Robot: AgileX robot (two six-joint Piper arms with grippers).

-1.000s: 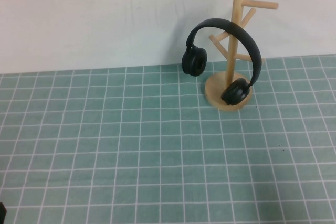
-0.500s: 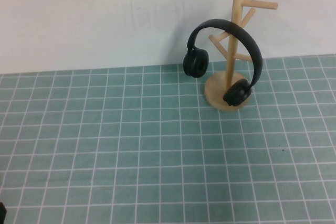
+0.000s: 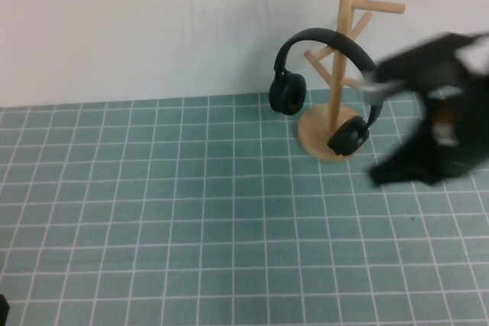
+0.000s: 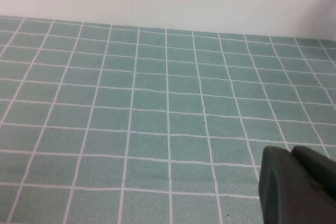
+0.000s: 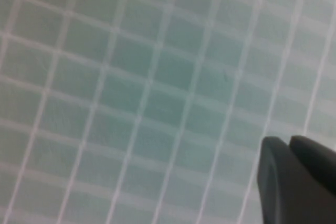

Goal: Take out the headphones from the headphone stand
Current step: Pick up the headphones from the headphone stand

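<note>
Headphones (image 3: 325,82) upright on stand (image 3: 341,51), right claw (image 3: 435,124) beside

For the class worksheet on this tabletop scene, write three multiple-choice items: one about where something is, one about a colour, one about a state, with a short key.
1. Where are the headphones?
A. flat on the mat
B. hanging on the headphone stand
C. held in a gripper

2. What colour is the grid mat?
A. green
B. red
C. black

3. What has the right gripper done with the headphones?
A. lifted them clear
B. dropped them on the mat
C. not taken them yet

Key: 1 B, the headband loops over a peg. 2 A, green squares with white lines. 3 C, it is a blur beside the stand. The left gripper is well above the mat.
</note>
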